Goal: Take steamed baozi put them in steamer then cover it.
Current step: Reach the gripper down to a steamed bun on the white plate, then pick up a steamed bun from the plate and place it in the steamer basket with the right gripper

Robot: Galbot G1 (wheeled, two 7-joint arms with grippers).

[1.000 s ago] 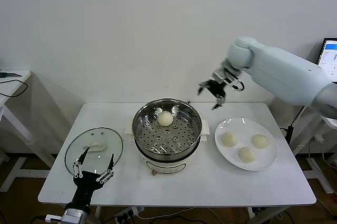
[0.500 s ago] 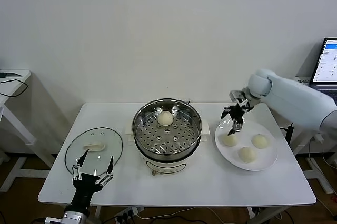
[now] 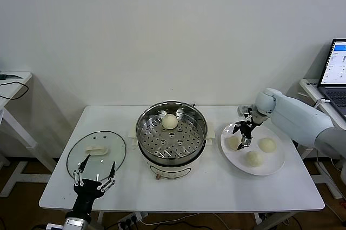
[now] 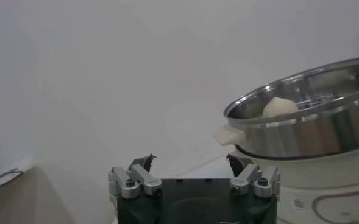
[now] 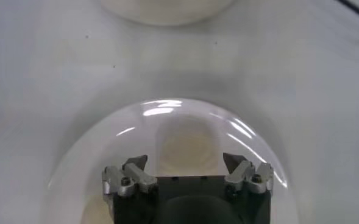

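Note:
The steamer [image 3: 171, 133] stands mid-table with one baozi [image 3: 170, 121] on its perforated tray; both also show in the left wrist view, the steamer [image 4: 307, 125] and the baozi [image 4: 279, 107]. Three baozi lie on a white plate [image 3: 270, 166] to its right. My right gripper [image 3: 241, 135] is open and hangs just above the left-hand baozi [image 3: 233, 142], which sits between its jaws in the right wrist view [image 5: 186, 141]. The glass cover [image 3: 96, 153] lies flat on the table's left. My left gripper [image 3: 96, 175] is open and empty near the front left edge.
A laptop [image 3: 335, 74] stands on a side stand at the far right. Another white table [image 3: 12, 81] is at the far left. The wall is close behind the table.
My right gripper has swung from above the steamer's back right down to the plate and now hovers over the left-hand baozi. The left arm has stayed put.

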